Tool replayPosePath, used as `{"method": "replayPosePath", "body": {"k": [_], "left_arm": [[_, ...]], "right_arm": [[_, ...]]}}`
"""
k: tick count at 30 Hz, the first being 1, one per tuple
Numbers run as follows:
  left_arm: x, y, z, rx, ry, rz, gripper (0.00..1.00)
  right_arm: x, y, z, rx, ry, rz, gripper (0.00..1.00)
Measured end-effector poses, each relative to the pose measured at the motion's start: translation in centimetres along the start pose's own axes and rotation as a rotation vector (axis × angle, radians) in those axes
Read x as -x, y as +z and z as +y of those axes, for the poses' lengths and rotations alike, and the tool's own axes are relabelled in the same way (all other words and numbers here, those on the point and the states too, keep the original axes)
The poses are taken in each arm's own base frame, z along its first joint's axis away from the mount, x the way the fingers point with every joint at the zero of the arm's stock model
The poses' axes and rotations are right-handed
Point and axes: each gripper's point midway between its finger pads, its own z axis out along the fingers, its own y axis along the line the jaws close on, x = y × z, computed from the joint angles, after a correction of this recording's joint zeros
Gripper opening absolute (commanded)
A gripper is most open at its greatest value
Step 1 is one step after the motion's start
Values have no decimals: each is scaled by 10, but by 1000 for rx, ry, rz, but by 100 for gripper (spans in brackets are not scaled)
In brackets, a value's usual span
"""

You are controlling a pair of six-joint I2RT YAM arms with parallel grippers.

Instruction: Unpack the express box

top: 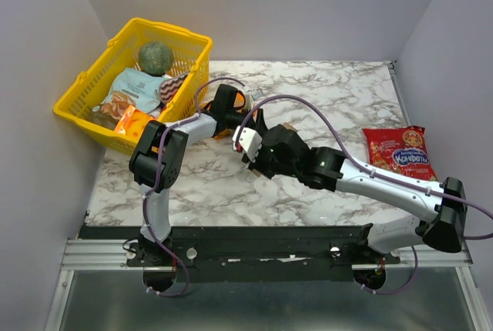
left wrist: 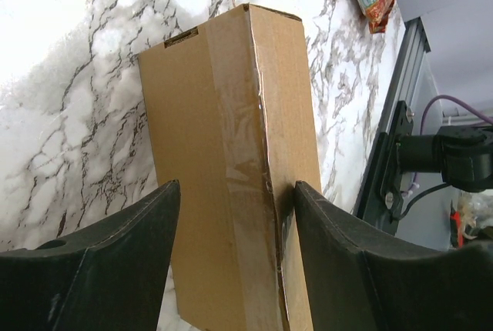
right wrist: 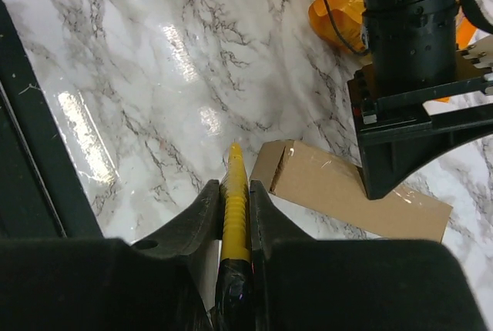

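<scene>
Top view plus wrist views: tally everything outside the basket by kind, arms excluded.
Express box: 1
Snack packets: 2 (red bag, orange packet)
Yellow tool: 1
Total: 4

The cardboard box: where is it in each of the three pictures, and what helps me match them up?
Top external: the express box is at the table's centre, mostly covered; only a brown sliver shows.
Left wrist: centre of the picture, between the fingers of the left tool.
Right wrist: lower right, lying beneath the left tool.
Shared landmark: the marble table, in all three.
</scene>
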Motion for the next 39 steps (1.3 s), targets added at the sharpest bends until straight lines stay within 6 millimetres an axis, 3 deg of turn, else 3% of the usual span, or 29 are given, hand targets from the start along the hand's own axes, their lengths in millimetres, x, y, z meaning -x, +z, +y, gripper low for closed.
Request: {"method": "replayPosePath", "body": {"k": [9, 39], "left_arm": [[-2, 3, 0, -9, 3, -16, 67], [-4, 6, -4, 10, 34, -48, 67]], "right_arm": [[11, 6, -17, -148, -34, -22, 0], [-29, 24, -27, -240, 78, 93, 0]]}}
